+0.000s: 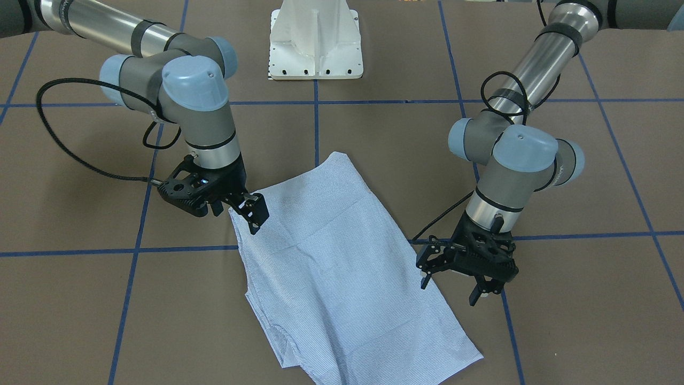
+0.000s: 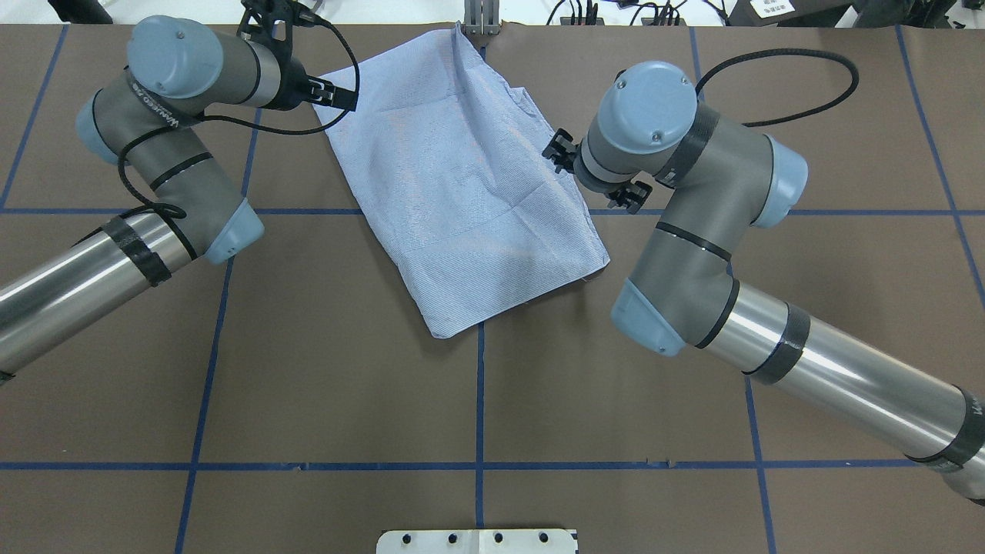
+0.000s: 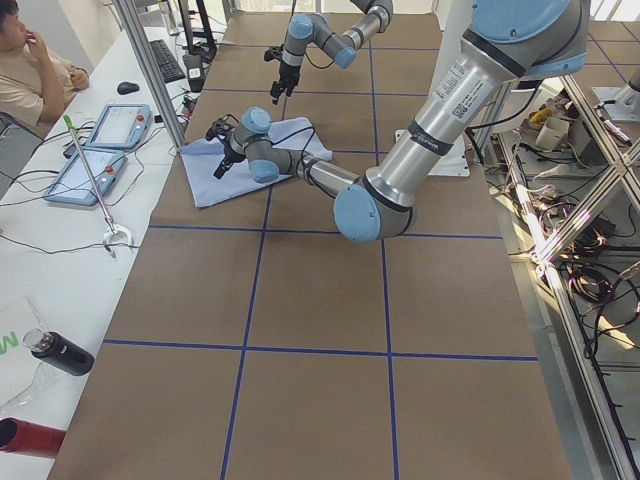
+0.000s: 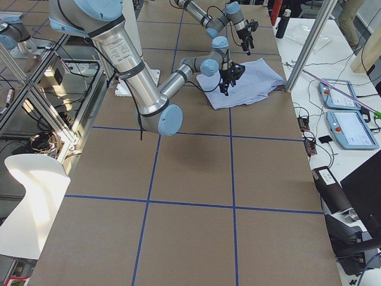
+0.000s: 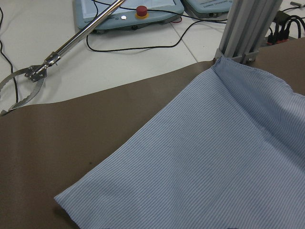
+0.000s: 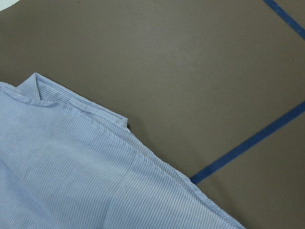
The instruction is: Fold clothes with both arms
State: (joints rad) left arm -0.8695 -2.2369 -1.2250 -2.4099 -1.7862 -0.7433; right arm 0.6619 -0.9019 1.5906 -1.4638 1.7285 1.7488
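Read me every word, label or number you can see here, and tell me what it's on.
Nothing reads clearly enough to quote.
Left arm: white lettering along a grey link, too blurred to read.
Right arm: white lettering at the frame edge, cut off and unreadable.
Both arms' silver tubes: printed stickers in the side views, too small.
Shirt: no text showing.

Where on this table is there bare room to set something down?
The widest bare patches are the brown table's two ends, out beyond the arms. It is crowded on the far side, where the left arm and right arm flank the shirt.
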